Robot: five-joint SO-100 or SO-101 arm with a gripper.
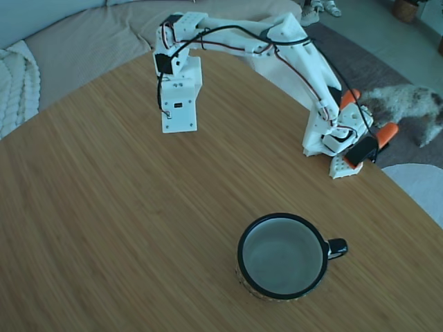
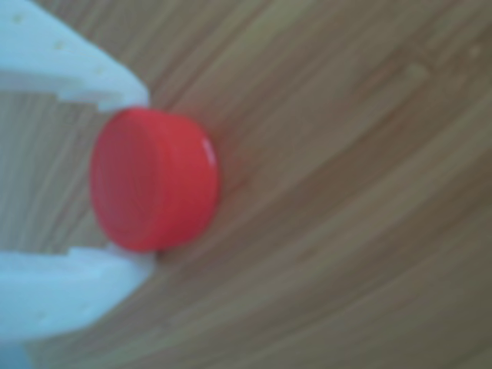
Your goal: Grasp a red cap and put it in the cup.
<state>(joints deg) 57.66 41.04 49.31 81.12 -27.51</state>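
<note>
in the other view the red cap [image 2: 154, 179] is clamped between the two white fingers [image 2: 73, 65] of the gripper [image 2: 142, 178] on the wooden table [image 2: 346, 192]. in the fixed view the cup [image 1: 282, 256] is seen near the front, well apart from the gripper at the upper left.

We count one cup [image 1: 282, 256], one red cap [image 2: 152, 178], one arm [image 1: 277, 48] and two orange handles [image 1: 385, 134] on the counter [image 1: 104, 228].
</note>
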